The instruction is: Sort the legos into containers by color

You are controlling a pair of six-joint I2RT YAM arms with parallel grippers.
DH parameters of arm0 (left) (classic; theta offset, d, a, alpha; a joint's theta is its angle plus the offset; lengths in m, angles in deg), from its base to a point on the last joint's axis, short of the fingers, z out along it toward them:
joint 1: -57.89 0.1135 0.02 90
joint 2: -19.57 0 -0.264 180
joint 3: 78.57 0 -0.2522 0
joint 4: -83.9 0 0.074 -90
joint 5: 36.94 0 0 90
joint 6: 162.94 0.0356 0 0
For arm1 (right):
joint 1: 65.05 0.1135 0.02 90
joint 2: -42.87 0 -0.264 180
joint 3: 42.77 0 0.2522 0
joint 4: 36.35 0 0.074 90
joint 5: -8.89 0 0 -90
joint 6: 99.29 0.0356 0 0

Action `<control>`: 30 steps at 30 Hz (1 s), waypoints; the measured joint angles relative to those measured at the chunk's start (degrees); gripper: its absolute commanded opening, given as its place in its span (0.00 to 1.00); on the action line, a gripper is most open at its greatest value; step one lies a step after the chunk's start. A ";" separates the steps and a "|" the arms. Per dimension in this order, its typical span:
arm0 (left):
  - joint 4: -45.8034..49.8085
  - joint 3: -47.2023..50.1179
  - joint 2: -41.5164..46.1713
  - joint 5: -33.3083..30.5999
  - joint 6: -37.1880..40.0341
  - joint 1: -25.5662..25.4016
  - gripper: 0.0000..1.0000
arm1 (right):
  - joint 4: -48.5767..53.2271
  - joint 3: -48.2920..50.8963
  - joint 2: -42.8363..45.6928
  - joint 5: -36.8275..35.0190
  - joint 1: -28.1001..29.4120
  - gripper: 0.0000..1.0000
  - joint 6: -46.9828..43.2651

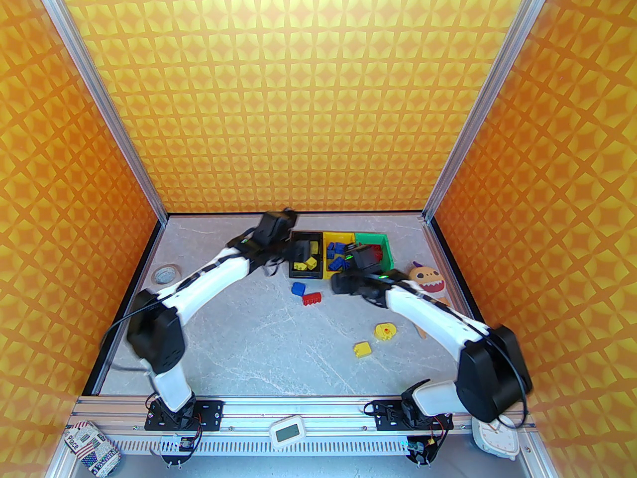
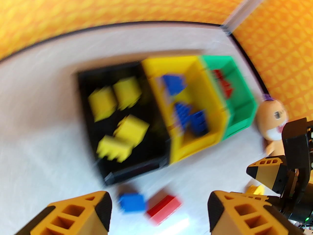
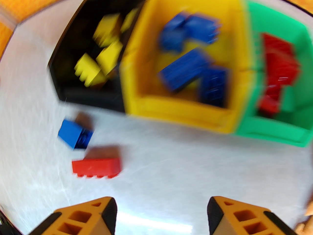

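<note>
Three bins stand side by side at the back: the black bin [image 1: 304, 276] holds yellow legos [image 2: 127, 128], the yellow bin [image 1: 338, 237] holds blue legos [image 3: 188, 65], and the green bin [image 1: 380, 239] holds red legos [image 3: 278, 65]. Just in front of the bins, a loose blue lego [image 1: 298, 288] and a red lego [image 1: 312, 298] lie on the table. Nearer the right arm sit a yellow lego and a yellow rubber duck. My left gripper [image 2: 160, 204] hovers open over the black bin. My right gripper [image 3: 161, 209] is open and empty, in front of the yellow bin.
An orange plush monster [image 1: 429, 279] lies right of the green bin, beside the right arm. A white tape roll [image 1: 166, 273] sits at the left edge of the table. Patterned walls close in the left, back and right sides. Both wrist views are motion-blurred.
</note>
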State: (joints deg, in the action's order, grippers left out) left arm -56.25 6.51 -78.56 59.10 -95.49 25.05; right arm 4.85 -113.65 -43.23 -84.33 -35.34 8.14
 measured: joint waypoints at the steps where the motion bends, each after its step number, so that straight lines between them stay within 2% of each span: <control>1: 0.02 1.90 0.90 0.00 -0.22 0.61 0.69 | -0.68 -0.02 -1.46 -0.04 1.55 0.73 0.17; 8: -0.87 7.54 4.85 0.02 -0.83 3.32 0.69 | -2.27 -3.23 -11.72 -2.86 9.46 0.80 1.33; 19: -0.87 7.69 4.98 0.02 -0.81 3.69 0.69 | -2.45 -8.11 -17.57 -7.08 11.21 0.86 1.88; 26: -0.85 7.74 4.98 0.00 -0.79 3.93 0.69 | -2.38 -10.12 -19.74 -7.91 11.21 0.85 1.86; 30: -0.76 7.78 4.98 0.02 -0.66 3.98 0.69 | -2.21 -10.86 -21.11 -8.61 11.21 0.77 2.05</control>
State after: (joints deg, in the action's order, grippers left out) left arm -57.02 14.29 -73.57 59.12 -96.14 29.03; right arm 2.64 -124.51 -64.35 -92.95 -24.12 10.20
